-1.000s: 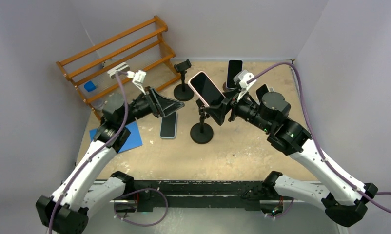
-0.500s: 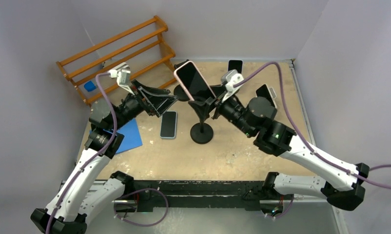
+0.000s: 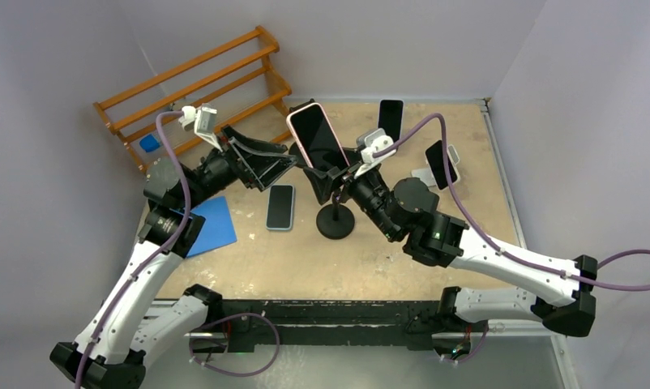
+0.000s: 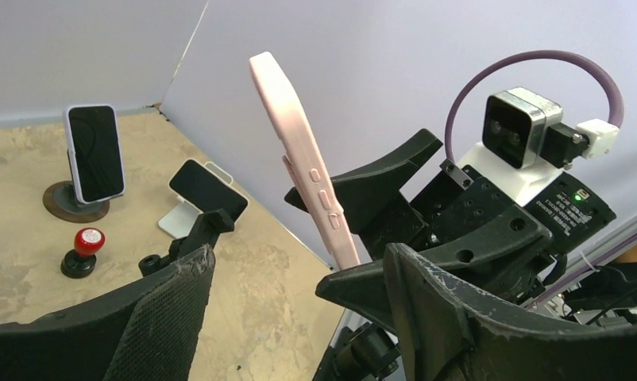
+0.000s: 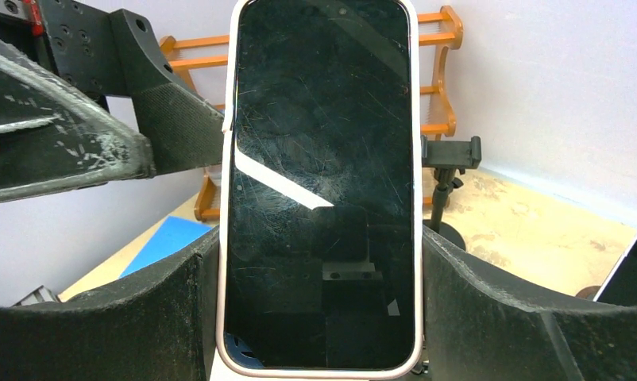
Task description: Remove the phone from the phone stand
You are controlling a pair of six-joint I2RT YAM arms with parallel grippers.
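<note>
My right gripper (image 3: 324, 172) is shut on the sides of a pink-cased phone (image 3: 313, 136) and holds it upright in the air. The phone fills the right wrist view (image 5: 322, 182), with a finger against each long edge. The black phone stand (image 3: 335, 220) stands on its round base just below; its top is hidden behind the gripper in the top view. My left gripper (image 3: 278, 164) is open and empty, just left of the phone. In the left wrist view (image 4: 299, 294) the phone's pink edge (image 4: 303, 159) rises beyond the open fingers.
A second phone (image 3: 280, 207) lies flat on the table beside a blue pad (image 3: 205, 228). A wooden rack (image 3: 200, 85) stands at the back left. Two more phones (image 3: 391, 120) (image 3: 439, 164) on stands are at the back right. An empty clamp stand (image 5: 450, 155) is behind.
My right gripper has carried the pink phone up and to the left, off the stand's top and toward my left gripper. My left arm has risen and stayed open.
</note>
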